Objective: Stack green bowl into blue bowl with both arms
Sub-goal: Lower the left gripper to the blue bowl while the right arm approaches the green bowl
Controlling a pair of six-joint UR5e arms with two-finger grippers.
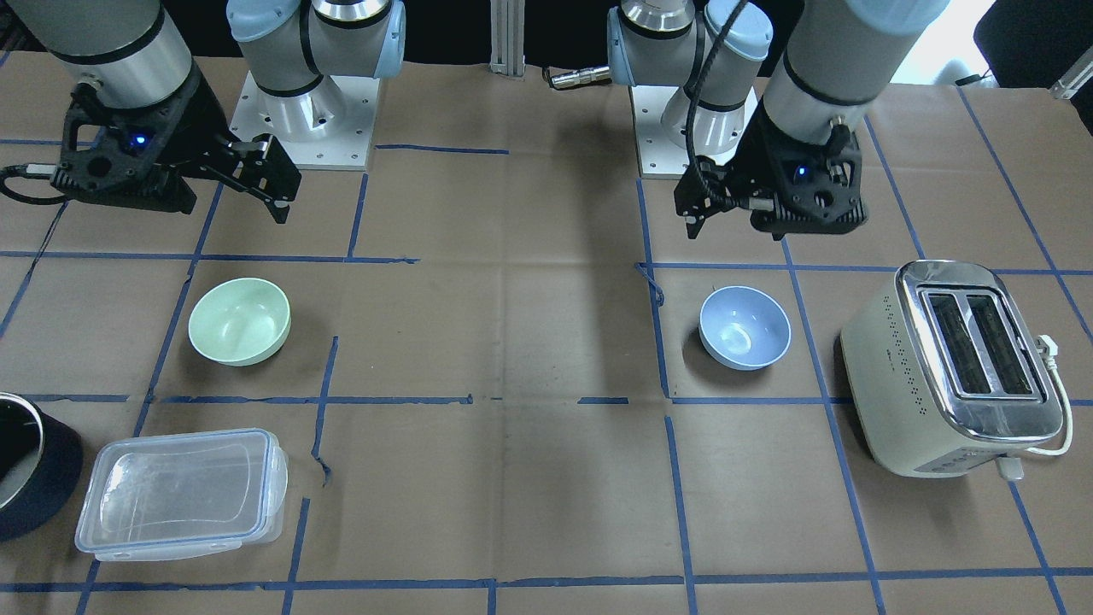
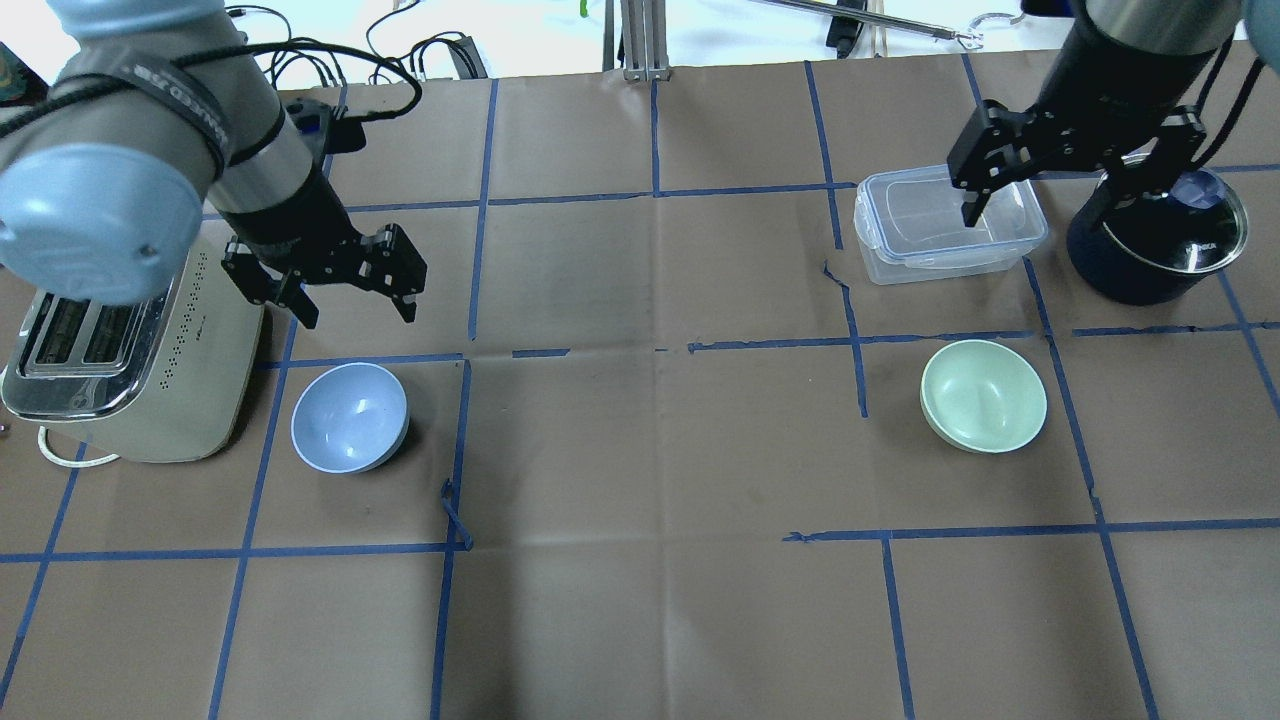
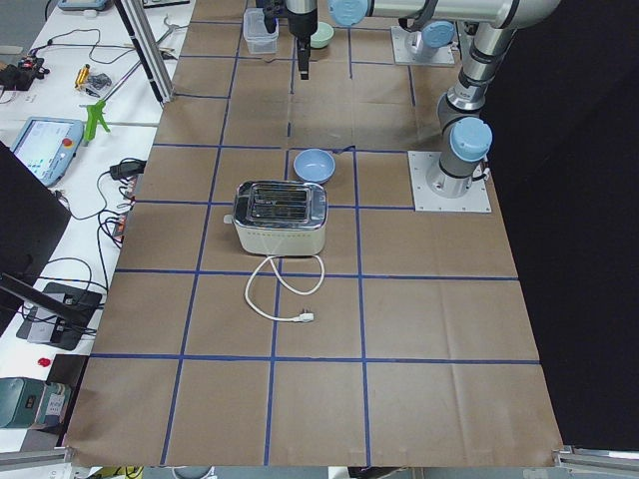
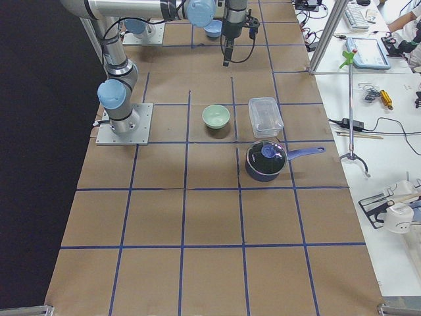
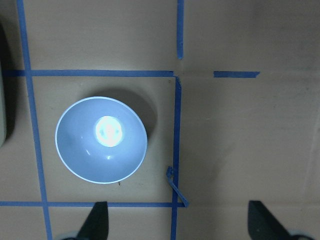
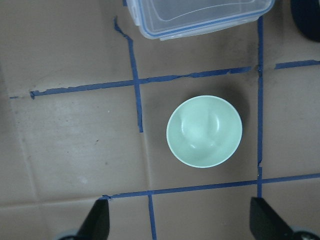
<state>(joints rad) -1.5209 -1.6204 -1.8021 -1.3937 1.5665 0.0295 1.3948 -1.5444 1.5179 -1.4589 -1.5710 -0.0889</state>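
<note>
1. Bright, even light from above; soft shadows on the table (image 1: 555, 478).
2. Hot glare spot inside the blue bowl (image 5: 101, 150), left wrist view.
3. Overhead view's top edge blown out white.
4. All views sharp; toaster (image 1: 956, 367) chrome reflects highlights.

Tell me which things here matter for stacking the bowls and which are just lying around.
For the job: green bowl, blue bowl, left claw, right claw, both open.
Lying about: toaster, clear lidded container, dark pot.
</note>
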